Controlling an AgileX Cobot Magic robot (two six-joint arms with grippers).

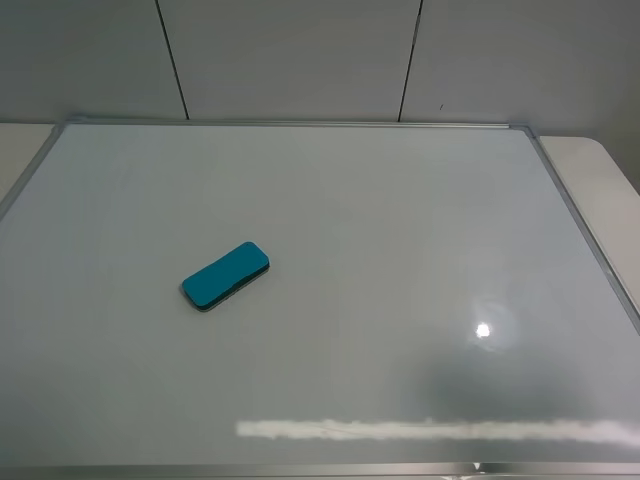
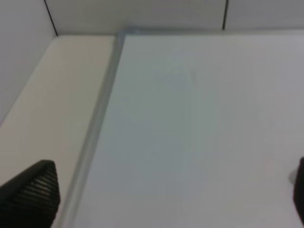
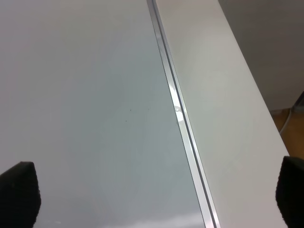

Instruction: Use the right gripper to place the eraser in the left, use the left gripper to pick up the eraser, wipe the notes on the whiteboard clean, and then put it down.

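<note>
The teal-blue eraser (image 1: 225, 275) lies flat on the whiteboard (image 1: 400, 220), left of centre, angled with one end toward the far right. No red notes show on the board in any view. Neither arm shows in the exterior high view. In the left wrist view my left gripper (image 2: 161, 199) is open and empty, its fingertips (image 2: 33, 194) wide apart over the board's left frame (image 2: 102, 114). In the right wrist view my right gripper (image 3: 152, 194) is open and empty, fingertips (image 3: 19, 192) wide apart over the board's right frame (image 3: 178, 114).
A white table (image 1: 600, 190) shows beyond the board's right edge and another strip (image 2: 52, 104) beyond its left edge. A light wall (image 1: 300, 55) with dark seams stands behind. A lamp glare (image 1: 483, 330) sits on the board's near right.
</note>
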